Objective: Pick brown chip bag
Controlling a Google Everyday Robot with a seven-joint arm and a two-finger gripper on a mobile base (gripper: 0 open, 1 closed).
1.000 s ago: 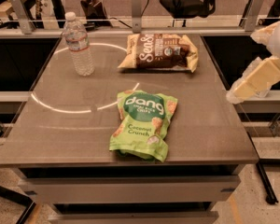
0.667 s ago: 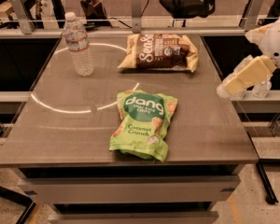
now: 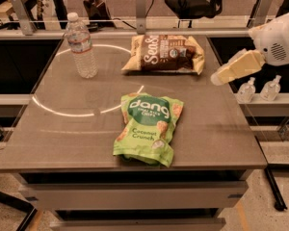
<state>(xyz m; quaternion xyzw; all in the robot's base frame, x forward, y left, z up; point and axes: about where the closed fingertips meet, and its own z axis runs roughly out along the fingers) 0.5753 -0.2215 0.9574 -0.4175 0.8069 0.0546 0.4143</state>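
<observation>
The brown chip bag (image 3: pixel 164 54) lies flat at the far middle of the grey table (image 3: pixel 62 143), dark brown with tan edges and white "Sens" lettering. My gripper (image 3: pixel 219 77) reaches in from the right above the table's right side. It hangs just right of and a little nearer than the bag's right end, apart from it. Its cream body and the white arm housing (image 3: pixel 279 40) sit at the right edge of the view. It holds nothing that I can see.
A bright green "dang Coconut Crunch" bag (image 3: pixel 148 127) lies at the table's middle front. A clear water bottle (image 3: pixel 81 46) stands upright at the far left. Two small clear bottles (image 3: pixel 258 89) stand on a ledge off the right side.
My gripper has moved left, in over the table's right side and closer to the brown chip bag. The bags and the bottle have not moved.
</observation>
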